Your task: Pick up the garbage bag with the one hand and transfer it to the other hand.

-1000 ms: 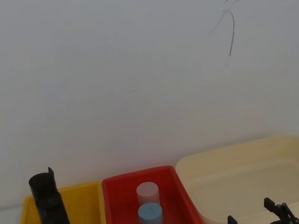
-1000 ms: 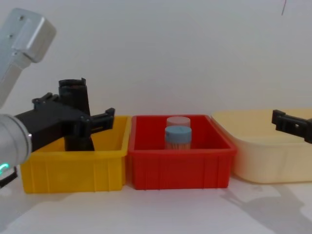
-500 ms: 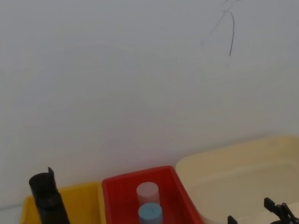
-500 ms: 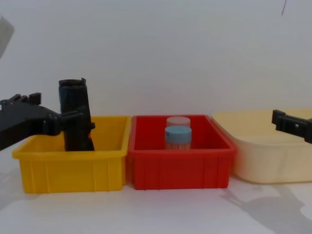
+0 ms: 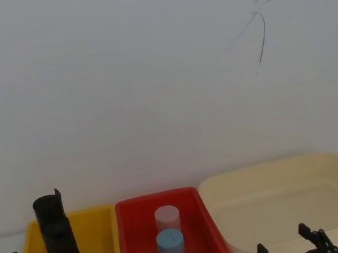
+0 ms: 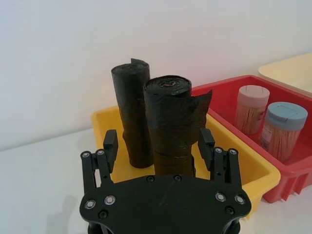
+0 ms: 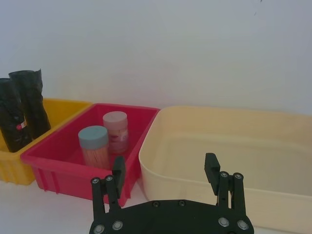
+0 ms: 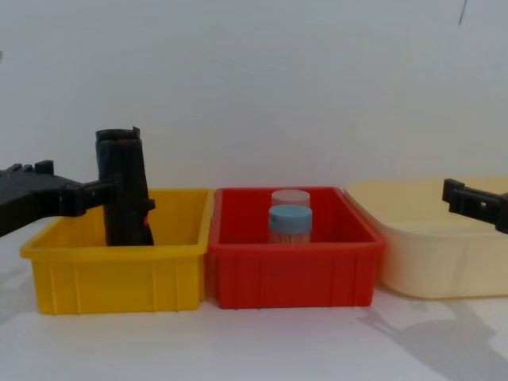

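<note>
Bag (image 7: 10, 117) stands upright in the yellow bin (image 8: 111, 278), beside another roll (image 7: 31, 105). Left gripper (image 6: 158, 138), fingers apart, hovers at the bin's left edge; it should straddle only the labelled roll before closing. Right gripper (image 7: 165, 168), fingers apart, is well right of the bin.

- Bright, even, diffuse light falls across the scene, and the white wall (image 5: 146, 71) is evenly lit.
- Soft grey shadows spread on the worktop (image 8: 278, 341) below the right gripper (image 8: 470, 202) jaws.
- The cream tub (image 7: 219, 146) beyond those jaws is gently shaded inside.
</note>
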